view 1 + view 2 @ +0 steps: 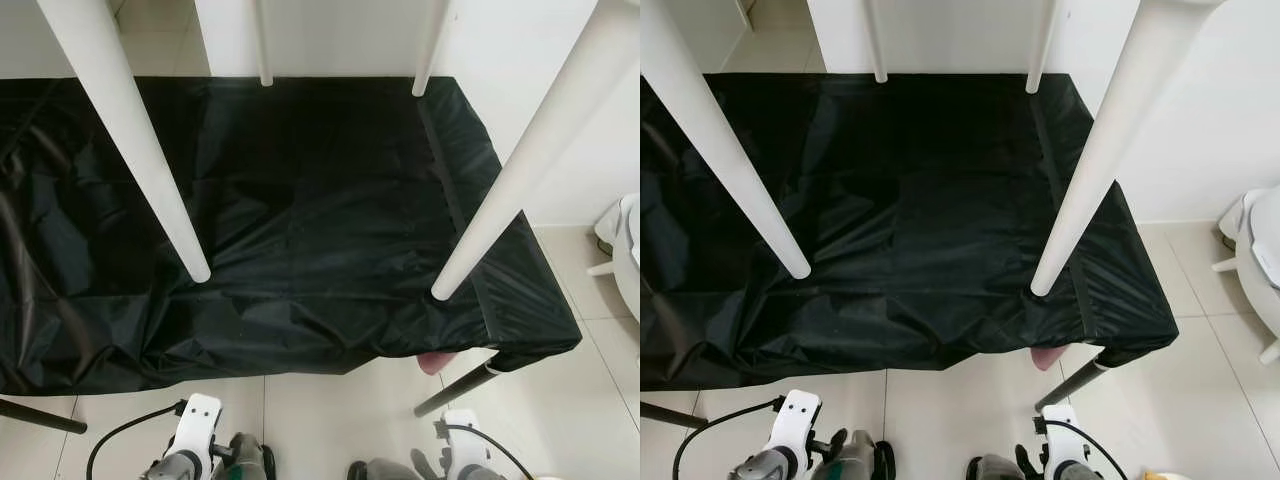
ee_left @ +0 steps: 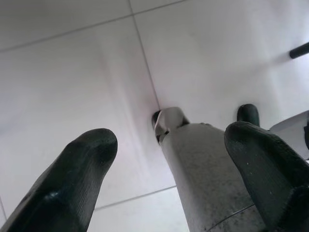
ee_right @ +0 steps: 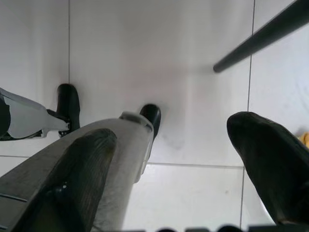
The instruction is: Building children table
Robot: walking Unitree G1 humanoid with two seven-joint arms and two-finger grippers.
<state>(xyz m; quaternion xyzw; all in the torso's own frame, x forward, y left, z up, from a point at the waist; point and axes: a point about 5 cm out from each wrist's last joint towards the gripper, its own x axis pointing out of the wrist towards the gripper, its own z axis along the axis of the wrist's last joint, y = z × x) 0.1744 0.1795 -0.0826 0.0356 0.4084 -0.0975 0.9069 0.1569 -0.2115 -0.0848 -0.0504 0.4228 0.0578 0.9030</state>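
Four white tapered table legs come down onto a black cloth (image 1: 300, 230) spread over a low platform. The near left leg (image 1: 130, 130) and near right leg (image 1: 520, 160) have their tips on the cloth's front half. Two far legs (image 1: 262, 45) stand at the back edge by the wall. The tabletop lies above the picture. Both silver arms hang low in front of the platform. My left gripper (image 2: 178, 145) is open over the tiled floor and my own leg. My right gripper (image 3: 178, 150) is open too, with nothing between its fingers.
Black metal legs (image 1: 455, 390) angle out from under the cloth at the front right and front left (image 1: 40, 415). A pink thing (image 1: 435, 362) peeks out below the cloth's front edge. A white object (image 1: 1255, 260) stands on the tiles at the right.
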